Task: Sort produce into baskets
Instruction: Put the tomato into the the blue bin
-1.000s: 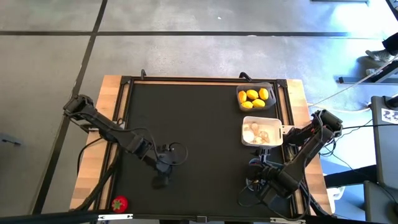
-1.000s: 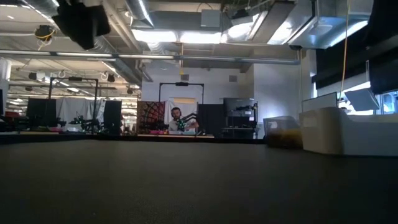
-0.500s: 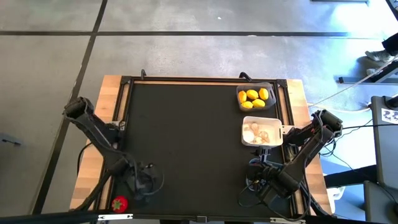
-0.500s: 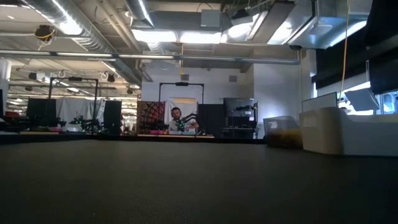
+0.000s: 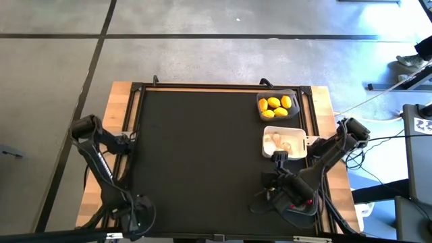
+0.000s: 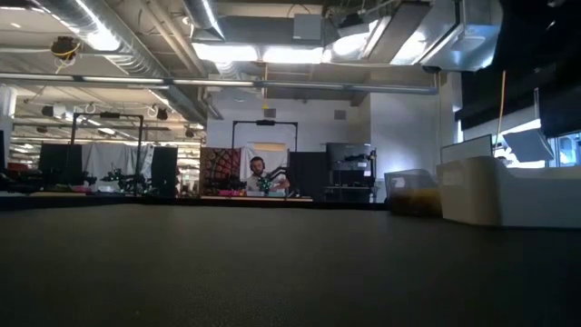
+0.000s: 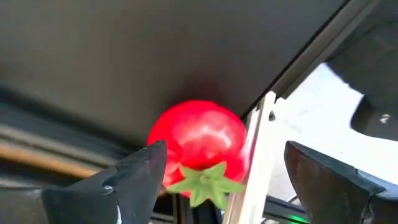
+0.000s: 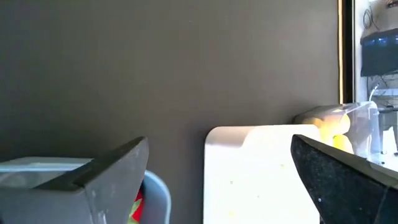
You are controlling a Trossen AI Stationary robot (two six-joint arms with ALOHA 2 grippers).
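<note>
Left claw (image 7: 217, 180) now astride red fruit (image 7: 198, 146)

- My left gripper (image 7: 217, 171) has swung from mid-table to the near left corner, over the tomato (image 7: 198, 149).
- My right arm (image 5: 317, 165) has shifted slightly, now covering the white basket's (image 5: 297, 135) near edge.

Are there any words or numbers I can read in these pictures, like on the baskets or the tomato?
None can be read.
White basket: no writing shows.
Dark grey basket: no writing shows.
Red tomato: no label.
White tag at the high view's right edge: dark marks, too small to read.
Signs in the room behind the table: too blurred.
</note>
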